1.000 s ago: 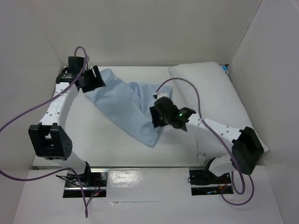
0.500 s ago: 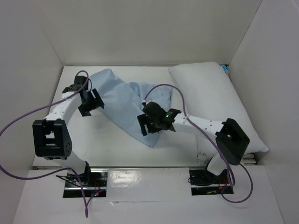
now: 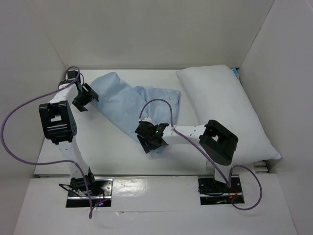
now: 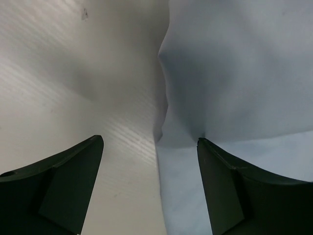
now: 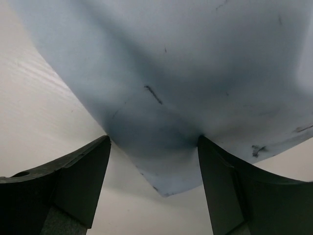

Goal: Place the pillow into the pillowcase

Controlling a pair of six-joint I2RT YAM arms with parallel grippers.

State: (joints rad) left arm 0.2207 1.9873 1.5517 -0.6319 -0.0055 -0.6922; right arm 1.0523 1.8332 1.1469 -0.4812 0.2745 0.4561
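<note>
Located pillow (image 3: 225, 107) on right half of table (image 3: 107, 147): plump, white, laid diagonally from far centre toward near right edge. Spotted small blue tag (image 3: 237, 72) at its far end. Found pillowcase (image 3: 122, 98) spread limp and wrinkled to left of pillow, running from far left down to a pointed corner near table centre. Cannot tell whether its far right edge touches pillow or only lies just beside it. Confirmed pillow wholly outside pillowcase. Placed left gripper (image 3: 84, 96) at left edge of pillowcase, toward its far end. Checked left wrist view: jaws spread wide, gripping nothing. Saw cloth edge running down the gap between fingers (image 4: 63, 191), one finger over blue fabric, the other over bare table. Cannot tell whether fingertips touch cloth. Placed right gripper (image 3: 148, 139) over near pointed corner of pillowcase. Checked right wrist view: jaws likewise spread wide, gripping nothing. Saw corner tip inside the gap between fingers (image 5: 73, 186), not pinched, with wider cloth beyond fingertips. Noted faint dark marks on fabric there.
</note>
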